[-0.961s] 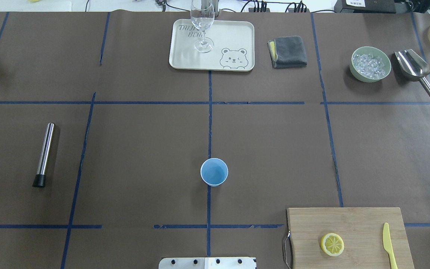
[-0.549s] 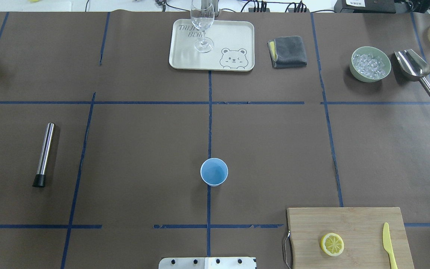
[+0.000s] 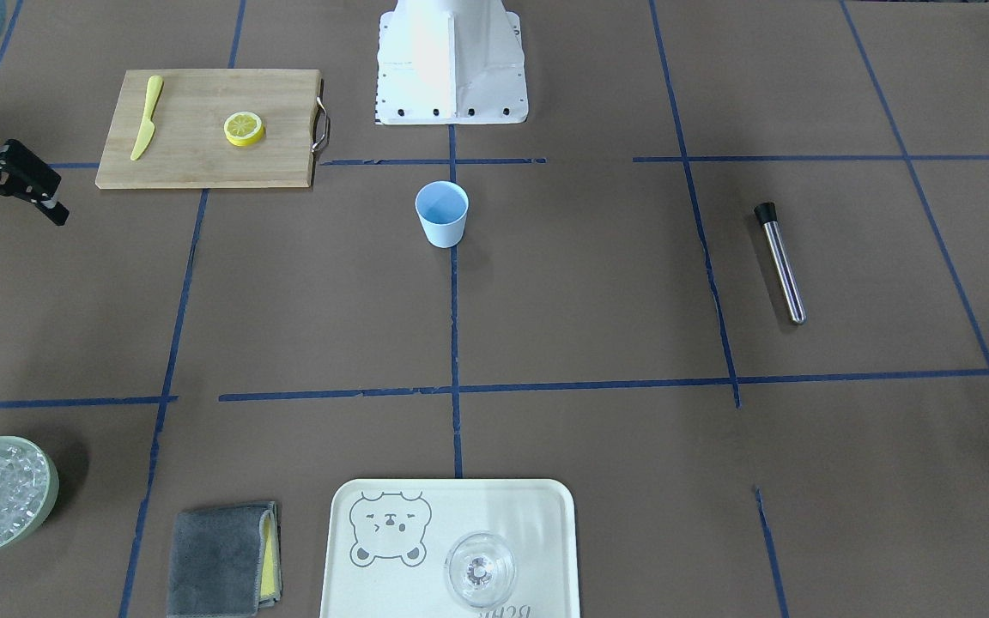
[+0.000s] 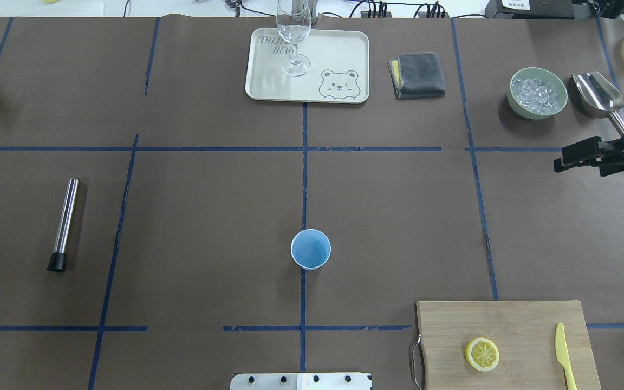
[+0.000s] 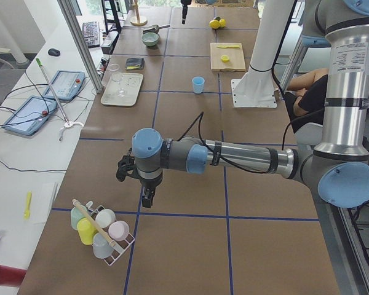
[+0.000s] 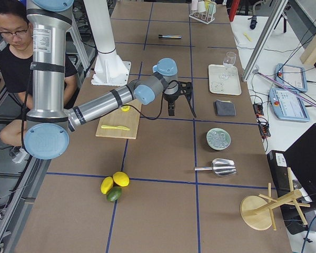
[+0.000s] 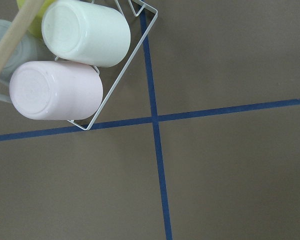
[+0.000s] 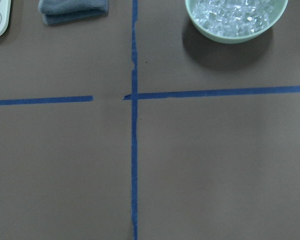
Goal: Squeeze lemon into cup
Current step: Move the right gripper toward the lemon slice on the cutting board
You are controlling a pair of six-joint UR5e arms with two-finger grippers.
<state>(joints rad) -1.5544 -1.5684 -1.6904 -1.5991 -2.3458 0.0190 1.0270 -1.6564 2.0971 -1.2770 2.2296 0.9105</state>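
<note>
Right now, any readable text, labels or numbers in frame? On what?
"TRIJ..." is the top line on the cream bear tray; its end is hidden behind the wine glass.
"BEA..." is the second line on the same tray, also cut off by the glass.
Printed labels on the left arm and right arm are too small to read.
Nothing else is legible.

Seen from overhead, the lemon point(image 4: 482, 354) lies on the cutting board point(image 4: 507, 319) with bare wood all round it. The knife point(image 4: 565, 355) is at its 3 o'clock, well apart, and the board's metal handle point(image 4: 415, 360) at its 9. Toward the cup point(image 4: 311, 249), at the lemon's 10 o'clock, only bare wood and then brown paper lie between. The glass point(image 4: 294, 38) stands far off at the cup's 12.
</note>
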